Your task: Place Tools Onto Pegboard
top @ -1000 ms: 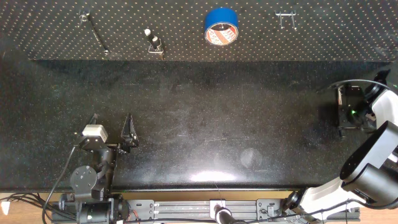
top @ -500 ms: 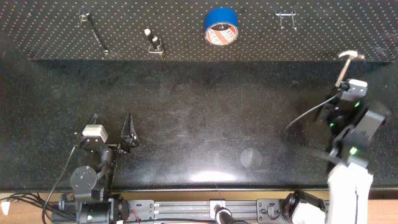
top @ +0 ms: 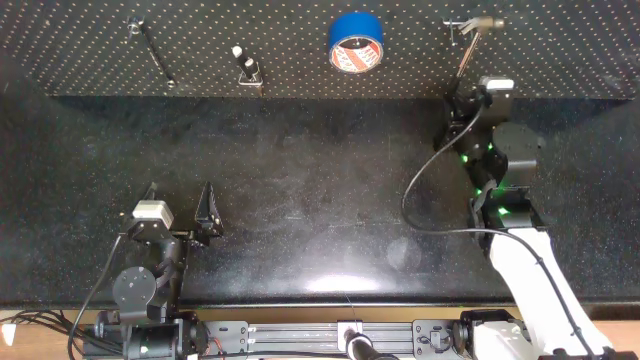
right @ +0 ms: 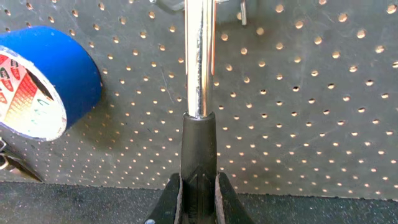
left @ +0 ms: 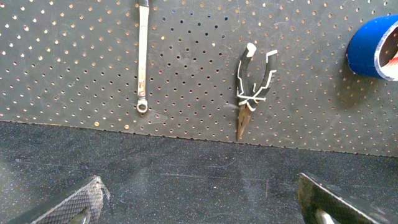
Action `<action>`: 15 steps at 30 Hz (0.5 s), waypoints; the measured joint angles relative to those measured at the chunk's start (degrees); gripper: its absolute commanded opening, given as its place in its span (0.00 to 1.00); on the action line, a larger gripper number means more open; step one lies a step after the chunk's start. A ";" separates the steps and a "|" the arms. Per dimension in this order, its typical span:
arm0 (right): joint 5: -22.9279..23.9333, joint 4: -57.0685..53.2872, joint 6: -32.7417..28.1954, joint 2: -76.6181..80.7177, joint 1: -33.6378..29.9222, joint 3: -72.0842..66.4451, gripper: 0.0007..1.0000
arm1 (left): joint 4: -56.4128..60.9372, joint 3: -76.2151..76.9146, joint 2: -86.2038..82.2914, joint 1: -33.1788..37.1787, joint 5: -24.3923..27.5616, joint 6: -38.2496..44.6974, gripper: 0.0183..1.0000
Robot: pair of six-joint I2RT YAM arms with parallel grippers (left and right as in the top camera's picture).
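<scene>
Right gripper [right: 199, 186] is clamped on the black grip of the hammer [right: 199, 62]. The shaft's upright against the pegboard [top: 300, 40], head up by the double hook [top: 458, 30], right of the blue tape [top: 355, 42]. Can't tell if the head's touching the hook. Left gripper [top: 180, 197] sits well above the table [top: 320, 180], fingers wide apart, facing the hung wrench [left: 142, 56] and pliers [left: 252, 87].

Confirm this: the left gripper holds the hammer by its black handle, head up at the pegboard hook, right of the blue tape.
Wrong arm. The right gripper holds the hammer by its black handle, as the right wrist view shows. Its head is up at the pegboard hook, right of the blue tape.
</scene>
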 measured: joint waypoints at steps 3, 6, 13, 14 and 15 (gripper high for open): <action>0.00 0.11 -0.04 1.20 0.00 0.20 0.07 | 0.00 0.00 0.00 0.00 0.00 0.00 0.99; 0.00 0.09 -0.07 4.94 0.00 1.51 0.07 | 0.00 0.00 0.00 0.00 0.00 0.00 0.99; 0.11 0.13 -1.60 10.93 0.00 5.44 0.98 | 0.00 0.00 0.00 0.00 0.00 0.00 0.99; 0.20 0.15 -1.75 10.93 0.00 5.49 0.98 | 0.00 0.00 0.00 0.00 0.00 0.00 0.99; 0.20 0.28 -2.03 10.93 0.00 5.70 0.98 | 0.00 0.00 0.00 0.00 0.00 0.02 0.99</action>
